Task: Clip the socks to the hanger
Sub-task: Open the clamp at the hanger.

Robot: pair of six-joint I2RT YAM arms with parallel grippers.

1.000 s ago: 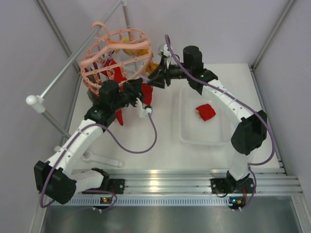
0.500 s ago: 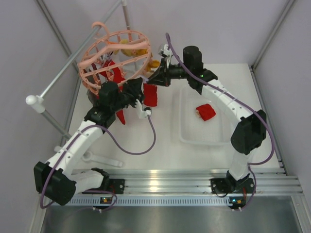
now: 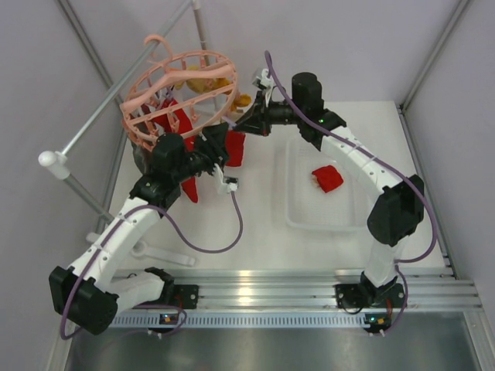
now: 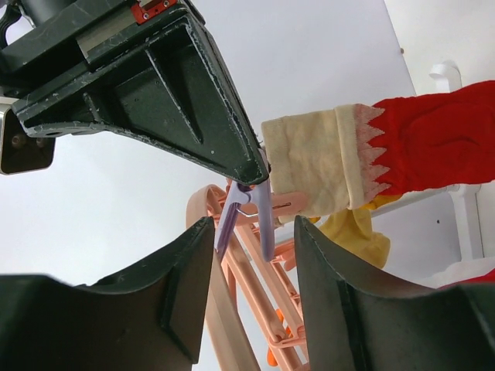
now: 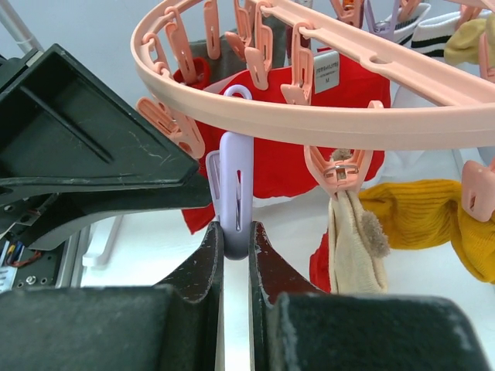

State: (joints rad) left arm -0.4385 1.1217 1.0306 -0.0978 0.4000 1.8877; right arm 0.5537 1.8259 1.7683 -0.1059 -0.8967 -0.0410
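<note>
A white table carries everything, with a ribbed aluminium rail running along its near edge. On the table's right half sits a clear, shallow plastic tray, and a red sock lies inside it toward the far end. Near the left front corner, a long white plastic piece with a rounded end lies flat on the surface, well apart from the tray.

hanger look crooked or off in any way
Yes: the hanger looks tipped. In the top view its hook sits well off to one side of the hoops instead of centred over them. The right gripper is shut on a lilac peg at its rim and may be pulling it askew.
</note>
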